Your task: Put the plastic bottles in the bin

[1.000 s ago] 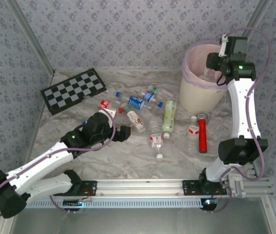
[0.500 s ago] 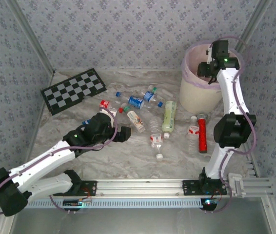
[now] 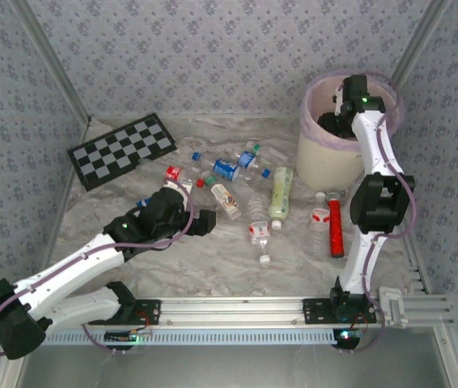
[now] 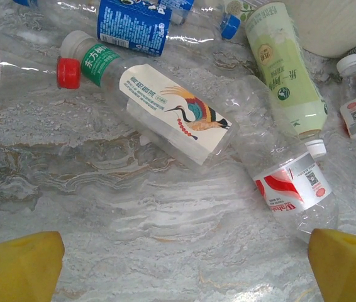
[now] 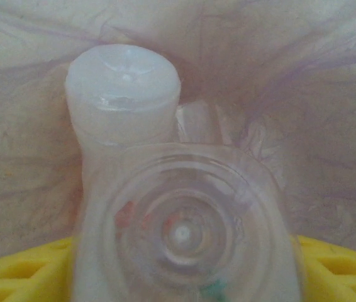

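Far right, inside bin (image 3: 322,166): right gripper (image 3: 331,123), clear bottle (image 5: 184,233) between its fingers (image 5: 14,277); grip or release indeterminable. On table (image 3: 213,260), centre: other plastic bottles (image 3: 281,192) lying scattered; left gripper (image 3: 205,220), jaws wide apart, empty, just near-left of them.

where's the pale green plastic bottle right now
Top view: the pale green plastic bottle lies right of centre, left of the solid red cylinder, near the round cream-white bin.

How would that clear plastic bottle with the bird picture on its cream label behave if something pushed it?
The clear bird-label bottle lies on its side on the smooth marbled table, so it would probably roll. It looks empty and see-through, so it is likely light and would slide easily. Its thin-looking walls would probably dent under a squeeze.
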Available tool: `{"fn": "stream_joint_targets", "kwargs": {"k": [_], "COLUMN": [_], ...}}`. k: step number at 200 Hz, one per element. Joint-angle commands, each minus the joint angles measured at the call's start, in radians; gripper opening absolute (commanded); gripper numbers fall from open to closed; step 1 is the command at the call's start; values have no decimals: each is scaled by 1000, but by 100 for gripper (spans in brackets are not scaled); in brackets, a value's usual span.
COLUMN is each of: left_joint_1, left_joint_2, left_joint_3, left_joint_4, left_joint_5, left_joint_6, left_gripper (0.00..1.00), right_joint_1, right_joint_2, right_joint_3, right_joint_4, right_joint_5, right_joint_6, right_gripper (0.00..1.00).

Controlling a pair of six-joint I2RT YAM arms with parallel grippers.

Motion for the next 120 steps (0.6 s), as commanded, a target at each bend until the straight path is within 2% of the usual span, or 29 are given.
{"fn": "stream_joint_targets", "kwargs": {"k": [1, 33, 78, 120], "left_joint_1": [7, 9, 34, 87], "left_joint_2": [-23, -15, -16, -12], "left_joint_3": [0, 10, 20, 25], "left_joint_4": [-23, -44, -129, -186], "left_joint_5": [-20, -33, -104, -158], "left_joint_6": [-9, -24, -89, -198], "left_gripper": [99, 99, 99, 99], "right_joint_1": [-1, -5, -15, -44], "right_joint_2": [-45, -52, -144, -312], "right_joint_3": [15, 107, 216, 178], "right_joint_4": [-26, -88, -149, -109], "right_joint_5": [-21, -4, 47, 43], "right_joint_6": [19, 9, -16, 44], "right_gripper": [82, 100, 100, 100]}}
